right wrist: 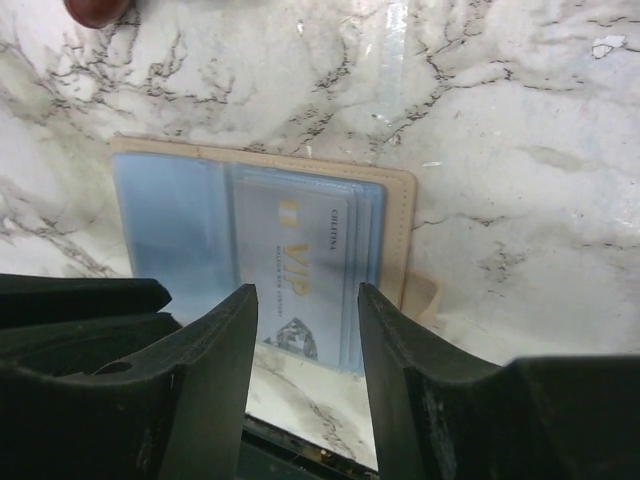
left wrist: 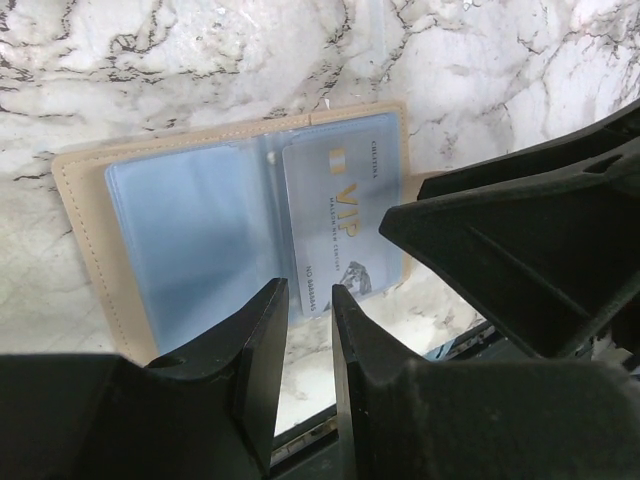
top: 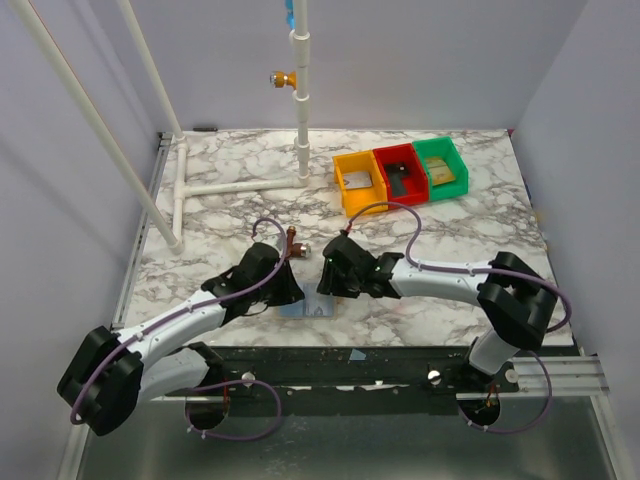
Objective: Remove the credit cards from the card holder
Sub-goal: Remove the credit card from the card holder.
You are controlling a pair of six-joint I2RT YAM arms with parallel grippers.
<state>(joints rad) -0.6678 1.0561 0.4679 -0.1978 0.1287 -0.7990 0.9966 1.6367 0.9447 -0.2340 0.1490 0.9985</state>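
The open card holder (right wrist: 180, 220) lies at the table's (right wrist: 520, 150) six o'clock edge, my left claw (left wrist: 310, 292), narrowed to a slit (gripping nothing), hovering above it while my spread right claw (right wrist: 305, 296) can straddle and pinch the VIP card (right wrist: 300, 250).

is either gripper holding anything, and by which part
Right gripper is open astride the VIP card's near end, holding nothing. Left gripper hovers nearly shut above the card holder's near edge; it holds nothing.
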